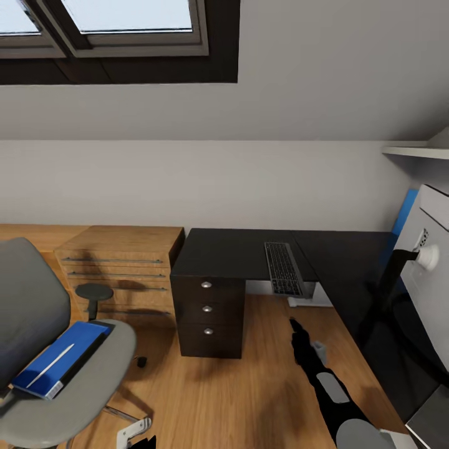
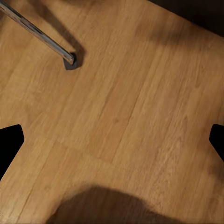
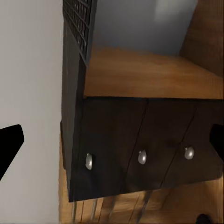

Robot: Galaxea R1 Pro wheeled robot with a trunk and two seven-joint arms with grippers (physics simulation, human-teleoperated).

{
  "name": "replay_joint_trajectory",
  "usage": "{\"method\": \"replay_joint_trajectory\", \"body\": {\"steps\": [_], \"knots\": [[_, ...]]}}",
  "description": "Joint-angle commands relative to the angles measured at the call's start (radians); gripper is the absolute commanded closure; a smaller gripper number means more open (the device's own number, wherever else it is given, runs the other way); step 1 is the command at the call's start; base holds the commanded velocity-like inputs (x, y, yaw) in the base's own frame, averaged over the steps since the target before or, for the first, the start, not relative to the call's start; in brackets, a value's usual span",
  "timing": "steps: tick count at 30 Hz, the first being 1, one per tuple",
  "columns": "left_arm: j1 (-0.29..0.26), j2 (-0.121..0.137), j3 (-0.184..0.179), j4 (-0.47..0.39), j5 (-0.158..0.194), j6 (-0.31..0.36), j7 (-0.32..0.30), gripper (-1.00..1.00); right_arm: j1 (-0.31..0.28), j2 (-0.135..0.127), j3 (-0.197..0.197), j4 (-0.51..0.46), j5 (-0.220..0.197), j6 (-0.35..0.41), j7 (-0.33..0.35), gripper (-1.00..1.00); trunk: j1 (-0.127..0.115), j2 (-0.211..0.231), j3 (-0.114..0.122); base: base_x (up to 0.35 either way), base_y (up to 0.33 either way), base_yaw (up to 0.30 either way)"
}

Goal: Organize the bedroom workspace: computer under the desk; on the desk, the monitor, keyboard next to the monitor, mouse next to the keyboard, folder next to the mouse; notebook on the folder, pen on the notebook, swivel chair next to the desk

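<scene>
While the thin bright blue folder (image 1: 59, 360) lies on the grey padded swivel chair (image 1: 37, 324), both tools gape wide, empty. Moving it to the glossy black counter (image 1: 231, 252), beside the flat black keyboard (image 1: 284, 268), looks next, which calls for the left tool (image 2: 112, 140) reaching chairward.

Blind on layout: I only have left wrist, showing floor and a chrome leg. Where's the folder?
Observer: In the head view, the blue folder lies on the swivel chair seat, at the robot's left.
Operator: Keyboard?
Observer: The keyboard is on the desk, and its near end seems to jut past the edge.
Operator: Right end effector?
Observer: The right end effector is open and empty, facing the desk drawers.
</scene>
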Motion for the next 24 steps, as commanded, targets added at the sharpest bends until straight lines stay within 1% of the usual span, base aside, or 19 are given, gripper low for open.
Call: {"method": "replay_joint_trajectory", "body": {"steps": [1,4,7,11,14,15,16,20,24], "knots": [[0.0,0.0,0.0,0.0,0.008,-0.003,0.002,-1.0,-0.001,0.002,0.004,0.022,0.031,-0.023,0.003,-1.0,-0.004,0.007,0.002,0.0,0.0,0.0],[0.0,0.0,0.0,0.0,0.008,-0.004,0.001,-1.0,-0.001,0.002,0.025,0.069,0.099,-0.076,0.003,-1.0,-0.016,0.028,0.012,0.0,0.0,0.0],[0.0,0.0,0.0,0.0,0.008,-0.004,0.002,-1.0,-0.001,0.001,0.048,0.125,0.175,-0.134,0.003,-1.0,-0.027,0.049,0.021,0.0,0.0,0.0],[0.0,0.0,0.0,0.0,0.008,-0.004,0.002,-1.0,0.0,-0.001,0.067,0.192,0.278,-0.222,0.003,-1.0,-0.042,0.077,0.034,0.0,0.0,0.0],[0.0,0.0,0.0,0.001,0.008,-0.004,0.003,-1.0,0.0,-0.001,0.073,0.24,0.357,-0.297,0.002,-1.0,-0.054,0.098,0.043,0.0,0.0,0.0],[0.0,0.0,0.0,0.001,0.008,-0.004,0.003,-1.0,0.0,-0.001,0.075,0.275,0.41,-0.348,0.003,-1.0,-0.058,0.105,0.046,0.0,0.0,0.0],[0.0,0.0,0.0,0.001,0.008,-0.004,0.003,-1.0,0.0,-0.001,0.076,0.293,0.436,-0.371,0.003,-1.0,-0.062,0.112,0.049,0.0,0.0,0.0],[0.0,0.0,0.0,0.002,0.008,-0.004,0.003,-1.0,0.0,-0.002,0.078,0.37,0.532,-0.447,0.002,-1.0,-0.077,0.14,0.062,0.0,0.0,0.0],[0.0,0.0,0.0,0.003,0.008,-0.004,0.003,-1.0,0.001,-0.01,0.08,0.432,0.61,-0.5,0.002,-1.0,-0.092,0.168,0.074,0.0,0.0,0.0]]}}
